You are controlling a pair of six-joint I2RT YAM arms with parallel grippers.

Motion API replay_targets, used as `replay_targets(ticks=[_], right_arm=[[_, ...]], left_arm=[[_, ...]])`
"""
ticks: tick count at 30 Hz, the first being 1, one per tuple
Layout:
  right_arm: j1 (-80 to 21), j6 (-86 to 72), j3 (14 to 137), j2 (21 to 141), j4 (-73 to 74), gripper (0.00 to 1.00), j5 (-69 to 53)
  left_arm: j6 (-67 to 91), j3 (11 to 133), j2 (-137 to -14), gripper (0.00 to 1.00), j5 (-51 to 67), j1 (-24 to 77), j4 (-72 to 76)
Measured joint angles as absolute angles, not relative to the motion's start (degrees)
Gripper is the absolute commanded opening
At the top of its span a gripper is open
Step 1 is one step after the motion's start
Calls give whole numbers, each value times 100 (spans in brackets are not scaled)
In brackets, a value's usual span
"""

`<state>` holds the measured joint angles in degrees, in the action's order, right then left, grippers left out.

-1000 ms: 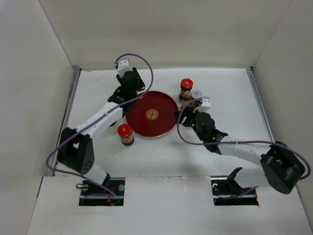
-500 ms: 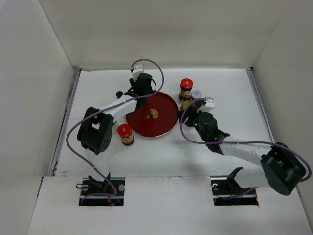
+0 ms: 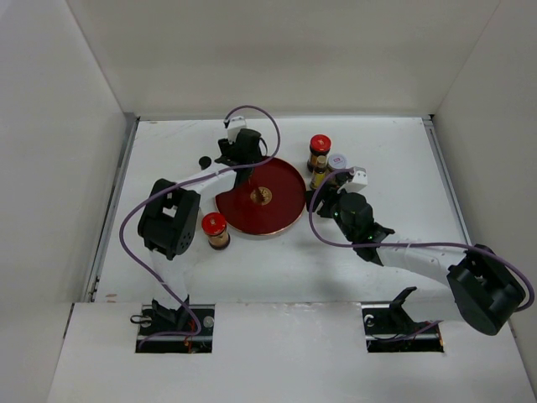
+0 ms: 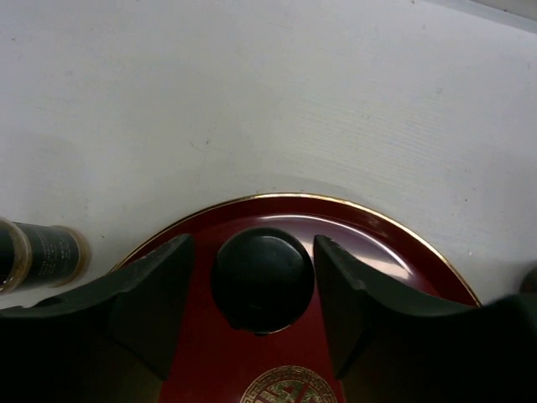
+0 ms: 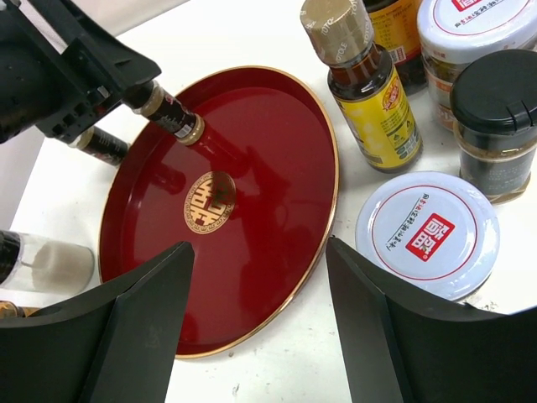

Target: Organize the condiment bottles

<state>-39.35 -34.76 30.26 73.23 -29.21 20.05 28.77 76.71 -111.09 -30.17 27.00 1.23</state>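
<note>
Left arm [image 3: 201,178] swung over onto the red tray [image 3: 281,214]; other bottles [image 3: 320,144] crowd its far right. Left wrist: left fingers [image 4: 155,294] well apart around the black-capped bottle [image 4: 262,281] on the tray. Right wrist: right fingers [image 5: 138,336] wide, empty, over the tray's right edge.

Bottle [image 4: 262,281] on tray [image 4: 403,252], far side

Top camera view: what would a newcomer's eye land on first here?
The round red tray in the middle of the white table, surely. Next, the left gripper at the tray's far edge, with a small black-capped bottle between its fingers. A huddle of bottles stands just right of the tray.
</note>
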Motion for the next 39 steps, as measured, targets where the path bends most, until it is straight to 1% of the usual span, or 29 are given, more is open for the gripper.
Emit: replay_targets(ticks=[3,7,10,14,16,19,21,25,31,39], right_arm=[[-3935,-3479,3024,7321,-2923,72,1986],[-3935,-3474,3024,7321,-2921,72,1959],[-3935,-3474,3024,7321,-2923,72,1949],[-3935,-3472,3024,7321,-2923,72,1946],[-3935,-3474,3024,7321,-2923,72,1942],[-3935,-3472,3024,7325,-2921,72,1903],[-3935,-3474,3024,7328,-2923,73,1894],[-3935,-3472,3024,7328,-2923,73,1859],[-3935,-3472,3026,7382,-2945,73,1822],[-3935,-3465,3026,7476,-3009,74,1796]], left_arm=[[2867,7671,-11109,72,-3030,2703,110],[2860,7671,-11107,80,-3041,2703,110],[2842,7671,-11050,82,-3037,2705,102],[2836,7634,-10707,83,-3006,2698,108],[2834,7526,-10366,80,-2941,2676,128],[2838,7354,-9793,65,-2895,2593,198],[2836,7286,-9461,59,-2886,2467,217],[2838,7164,-9083,58,-2980,2047,193],[2727,6569,-9017,56,-3253,1610,19],[2637,6307,-9139,57,-2803,1380,-130]])
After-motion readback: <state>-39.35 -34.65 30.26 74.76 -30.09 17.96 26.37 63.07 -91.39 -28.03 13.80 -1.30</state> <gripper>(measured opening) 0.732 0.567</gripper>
